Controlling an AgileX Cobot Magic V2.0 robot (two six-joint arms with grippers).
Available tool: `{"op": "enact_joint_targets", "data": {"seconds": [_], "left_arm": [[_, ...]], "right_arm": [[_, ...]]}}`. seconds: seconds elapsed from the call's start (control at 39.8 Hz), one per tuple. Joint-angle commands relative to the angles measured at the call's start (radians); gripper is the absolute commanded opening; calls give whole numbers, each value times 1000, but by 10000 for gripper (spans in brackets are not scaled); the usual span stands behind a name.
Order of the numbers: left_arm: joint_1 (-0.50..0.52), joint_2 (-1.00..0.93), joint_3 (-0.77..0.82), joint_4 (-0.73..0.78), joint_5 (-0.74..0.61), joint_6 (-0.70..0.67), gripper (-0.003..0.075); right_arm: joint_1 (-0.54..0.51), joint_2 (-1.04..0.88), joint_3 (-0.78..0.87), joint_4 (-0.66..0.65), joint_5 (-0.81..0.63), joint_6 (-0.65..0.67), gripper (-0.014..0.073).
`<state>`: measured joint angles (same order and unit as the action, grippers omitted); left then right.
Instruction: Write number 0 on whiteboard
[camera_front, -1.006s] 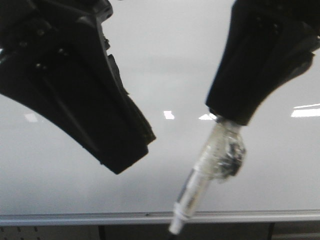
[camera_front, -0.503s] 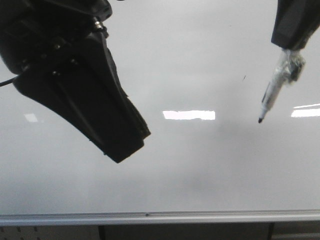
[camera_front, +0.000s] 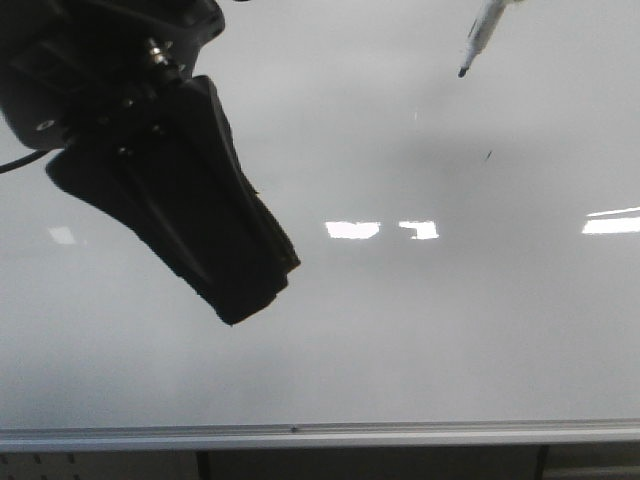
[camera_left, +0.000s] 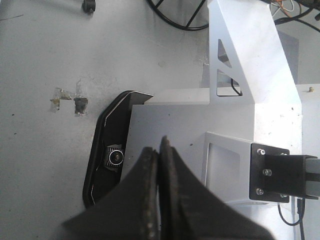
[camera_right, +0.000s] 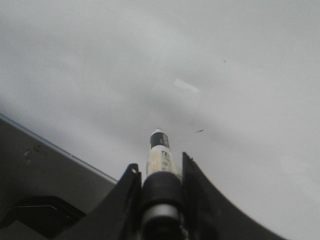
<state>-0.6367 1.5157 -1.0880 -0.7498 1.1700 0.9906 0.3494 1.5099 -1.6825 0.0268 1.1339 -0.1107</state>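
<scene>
The whiteboard (camera_front: 400, 320) fills the front view, glossy white-grey with light reflections. The number 0 is out of view; only a tiny dark tick mark (camera_front: 488, 155) shows on the board. My right gripper (camera_right: 159, 165) is shut on a marker (camera_right: 160, 148), whose tip points at the whiteboard (camera_right: 225, 75) near the tick mark (camera_right: 199, 131). In the front view only the marker's lower end (camera_front: 473, 45) shows at the top, its tip just above the board. My left gripper (camera_front: 235, 315) hangs over the board's left side, its fingers (camera_left: 150, 165) shut on nothing.
A silver edge rail (camera_front: 320, 435) runs along the board's near side, also seen as the rail (camera_right: 50, 145) in the right wrist view. The left wrist view shows a grey floor (camera_left: 45, 60), a white metal frame (camera_left: 240, 65) and a black housing (camera_left: 102, 150).
My right gripper carried the marker from the near rail up and away across the board, leaving the front view's top. The left gripper barely shifted.
</scene>
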Motion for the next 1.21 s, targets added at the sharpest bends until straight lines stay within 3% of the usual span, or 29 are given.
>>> {"op": "enact_joint_targets", "data": {"seconds": [0.0, 0.4, 1.18], "left_arm": [[-6, -41, -31, -57, 8, 1, -20], [-6, -41, -31, -57, 8, 1, -20], [-6, -41, -31, -57, 8, 1, -20]], "right_arm": [[-5, 17, -96, -58, -37, 26, -67], [-5, 181, -311, -73, 11, 30, -67], [-5, 253, -323, -73, -23, 30, -67]]}}
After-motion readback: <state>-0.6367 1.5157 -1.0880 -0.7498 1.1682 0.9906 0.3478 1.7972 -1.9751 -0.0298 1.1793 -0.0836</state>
